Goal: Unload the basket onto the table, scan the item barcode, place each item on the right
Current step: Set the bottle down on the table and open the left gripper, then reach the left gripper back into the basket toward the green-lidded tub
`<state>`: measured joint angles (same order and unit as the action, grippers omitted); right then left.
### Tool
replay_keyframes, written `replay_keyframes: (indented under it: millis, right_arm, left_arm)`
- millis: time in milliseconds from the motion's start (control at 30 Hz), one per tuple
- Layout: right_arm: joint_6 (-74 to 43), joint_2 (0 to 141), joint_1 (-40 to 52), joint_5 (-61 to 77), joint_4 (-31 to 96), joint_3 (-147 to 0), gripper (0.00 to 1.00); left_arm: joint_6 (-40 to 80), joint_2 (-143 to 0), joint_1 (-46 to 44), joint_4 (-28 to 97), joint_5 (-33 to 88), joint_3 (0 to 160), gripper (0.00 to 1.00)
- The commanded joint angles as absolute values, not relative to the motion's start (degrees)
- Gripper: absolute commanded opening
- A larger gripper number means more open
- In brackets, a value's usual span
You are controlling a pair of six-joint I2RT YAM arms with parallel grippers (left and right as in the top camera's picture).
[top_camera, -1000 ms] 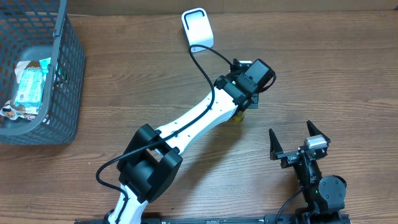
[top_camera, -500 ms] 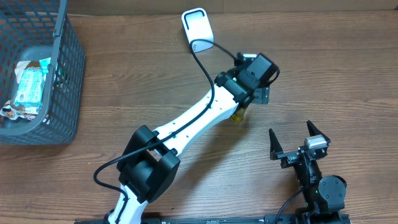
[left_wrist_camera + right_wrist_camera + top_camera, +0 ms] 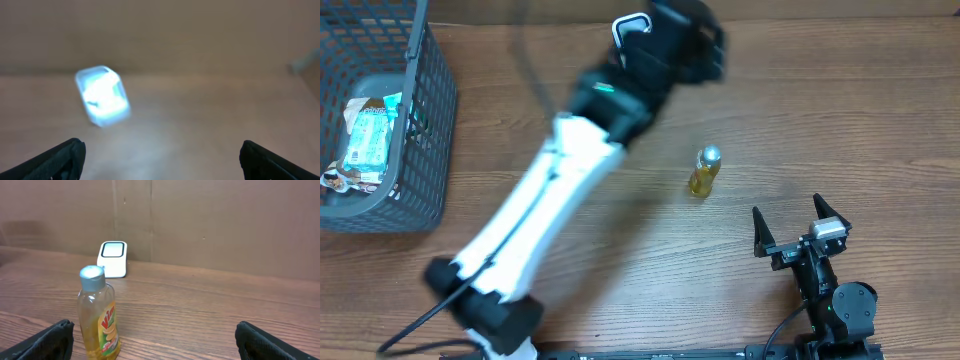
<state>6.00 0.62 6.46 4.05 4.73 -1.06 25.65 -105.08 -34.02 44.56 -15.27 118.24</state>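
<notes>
Shows a small yellow bottle [image 3: 705, 172] standing upright on the wooden counter [image 3: 820, 100], touched by nothing, between the white scanner [image 3: 114, 259] at the far edge and the right claw [image 3: 787, 212] near the front. Finds the left claw [image 3: 160, 150] smeared by blur above the scanner, fingers wide apart, empty. Finds the right claw spread and empty too, facing the bottle's front label. Reveals no barcode; probably sits on the hidden side, so calls for a fresh grasp.
</notes>
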Motion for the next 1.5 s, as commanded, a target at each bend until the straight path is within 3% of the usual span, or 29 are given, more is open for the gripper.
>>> replay_keyframes:
  millis: [0,300,733,1033,1467]
  right_arm:
    - [6.1,0.2,6.3,3.7,4.6,-0.5,1.00]
    - [6.1,0.2,6.3,3.7,4.6,-0.5,1.00]
    - [6.1,0.2,6.3,3.7,4.6,-0.5,1.00]
    - [6.1,0.2,6.3,3.7,4.6,-0.5,1.00]
    - [6.1,0.2,6.3,3.7,4.6,-0.5,1.00]
  left_arm:
    - [21.6,-100.2,-26.7,45.5,-18.6,119.6,1.00]
    - [14.5,-95.5,-4.0,51.3,-17.5,119.6,1.00]
    - [8.7,-98.7,22.9,57.0,-1.0,119.3,1.00]
    - [3.9,-108.6,30.2,59.2,10.0,119.3,1.00]
    - [-1.0,-123.9,31.0,59.4,10.4,119.3,1.00]
